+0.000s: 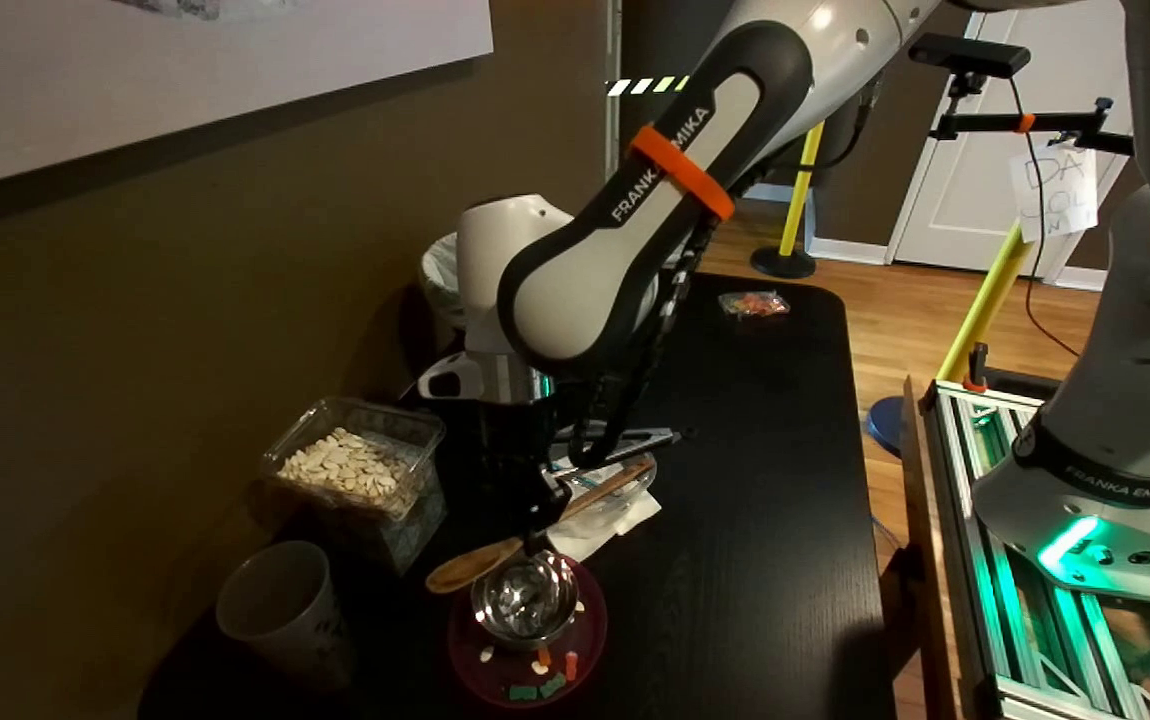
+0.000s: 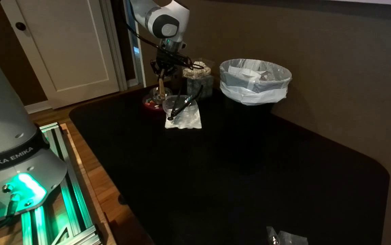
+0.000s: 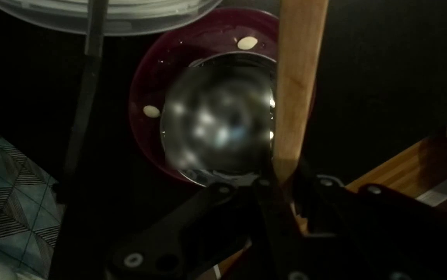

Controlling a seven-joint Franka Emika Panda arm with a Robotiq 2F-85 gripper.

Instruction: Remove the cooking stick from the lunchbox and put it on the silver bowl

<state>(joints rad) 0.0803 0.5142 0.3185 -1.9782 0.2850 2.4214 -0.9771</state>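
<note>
While your one gripper (image 3: 285, 177) pinches one wooden cooking stick (image 3: 300, 66), the stick's broad end juts past the rim of one silver bowl (image 1: 525, 605) and its handle runs back toward one clear lunchbox (image 2: 194, 108); you cannot tell whether stick and bowl touch, nor whether the handle's tip is clear of the lunchbox. Under that bowl sits one maroon plate (image 3: 215, 35): your wrist view shows two pale seeds (image 3: 247, 42) on it, and an exterior view shows two green pieces (image 1: 523, 692) and two orange-red pieces (image 1: 572, 665). One pair of tongs (image 2: 181, 109) crosses the lunchbox, which stands on one white napkin (image 2: 195, 123). Around these you have one tub of seeds (image 1: 427, 440) on one box (image 2: 200, 86), one cup (image 1: 280, 610), one lined bin (image 2: 250, 97) and, well apart on the black table (image 2: 250, 177), one small packet (image 1: 755, 304)
</note>
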